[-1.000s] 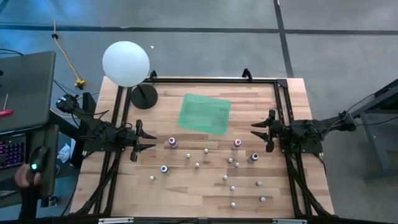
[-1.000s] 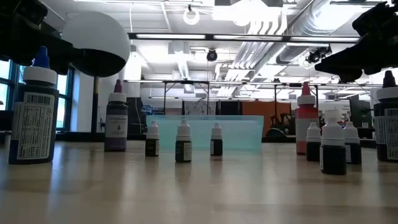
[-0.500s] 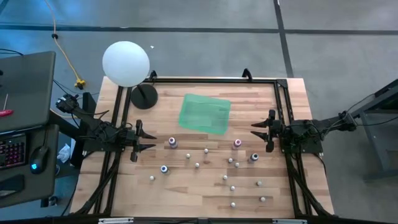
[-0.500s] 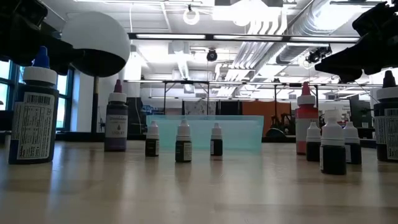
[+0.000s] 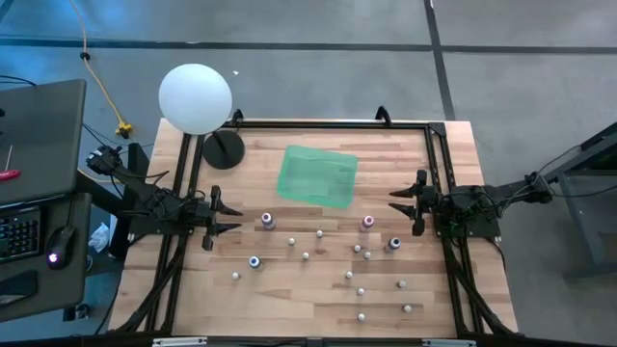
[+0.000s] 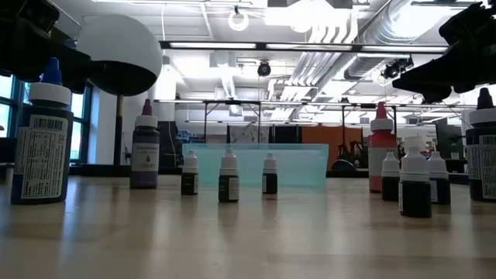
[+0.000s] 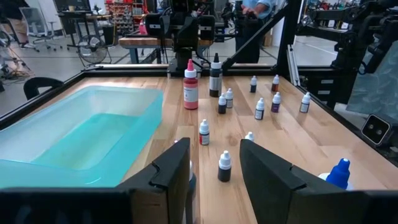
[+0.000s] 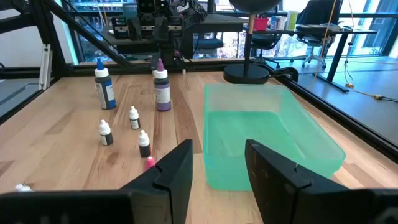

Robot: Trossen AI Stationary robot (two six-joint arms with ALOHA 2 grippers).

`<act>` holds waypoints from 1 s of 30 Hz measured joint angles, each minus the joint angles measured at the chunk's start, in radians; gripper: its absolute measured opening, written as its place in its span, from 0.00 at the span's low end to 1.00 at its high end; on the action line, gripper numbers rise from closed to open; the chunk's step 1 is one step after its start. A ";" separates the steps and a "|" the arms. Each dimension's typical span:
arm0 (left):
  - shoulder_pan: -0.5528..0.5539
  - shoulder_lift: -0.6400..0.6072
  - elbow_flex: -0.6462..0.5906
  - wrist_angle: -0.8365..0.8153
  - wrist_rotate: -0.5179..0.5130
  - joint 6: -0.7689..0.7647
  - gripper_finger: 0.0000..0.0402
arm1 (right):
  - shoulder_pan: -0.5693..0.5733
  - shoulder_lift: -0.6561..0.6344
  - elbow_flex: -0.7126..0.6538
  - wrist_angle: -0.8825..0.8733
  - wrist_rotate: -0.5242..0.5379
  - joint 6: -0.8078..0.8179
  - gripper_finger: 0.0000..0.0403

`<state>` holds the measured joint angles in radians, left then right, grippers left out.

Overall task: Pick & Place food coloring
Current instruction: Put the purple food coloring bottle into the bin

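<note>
- Looking straight down: the pale wooden desk (image 5: 289, 289) carries the food coloring, tiny bottles scattered across its near half. The purple-topped greyish bottle (image 5: 267, 221) stands just beside the left hand (image 5: 228, 216), the pink-topped bottle (image 5: 366, 223) and a dark-topped bottle (image 5: 393, 244) sit near the right hand (image 5: 397, 204), and a blue-topped bottle (image 5: 254, 261) stands nearer the front. Small whitish dropper bottles (image 5: 361, 291) dot the space between and in front of them. A translucent green plastic tray (image 5: 318, 175) lies behind the bottles, mid-desk. A large white globe lamp (image 5: 196, 97) on a black round base (image 5: 223, 148) stands at the far left corner. Both hands hover at opposite edges, fingers spread, holding nothing.
- Down at desk level: a blue-capped bottle with a barcode label (image 6: 42, 143) looms at the left, a dark violet bottle (image 6: 145, 147) farther back, three little dropper bottles in a row before the tray, and a red bottle (image 6: 380, 151) to the right.
- Left wrist view: the two dark fingers (image 7: 171, 171) stand apart with nothing between them; tray on one side, bottles ahead.
- Right wrist view: fingers (image 8: 176, 168) apart and empty too, the tray directly ahead, bottles off to the side.
</note>
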<state>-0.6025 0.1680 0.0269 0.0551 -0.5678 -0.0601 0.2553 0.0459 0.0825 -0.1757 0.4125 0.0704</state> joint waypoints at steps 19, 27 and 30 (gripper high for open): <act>0.000 0.000 0.000 0.070 -0.103 0.004 0.34 | 0.000 0.000 0.000 0.000 0.000 0.000 0.35; 0.003 0.001 -0.001 0.104 -0.075 0.018 0.34 | 0.000 0.000 0.000 0.000 0.000 0.000 0.35; 0.037 0.013 -0.001 0.181 -0.082 0.055 0.34 | 0.000 0.000 0.000 0.000 0.000 0.000 0.35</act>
<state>-0.5653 0.1815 0.0261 0.2357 -0.6500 -0.0048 0.2550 0.0456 0.0822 -0.1757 0.4126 0.0704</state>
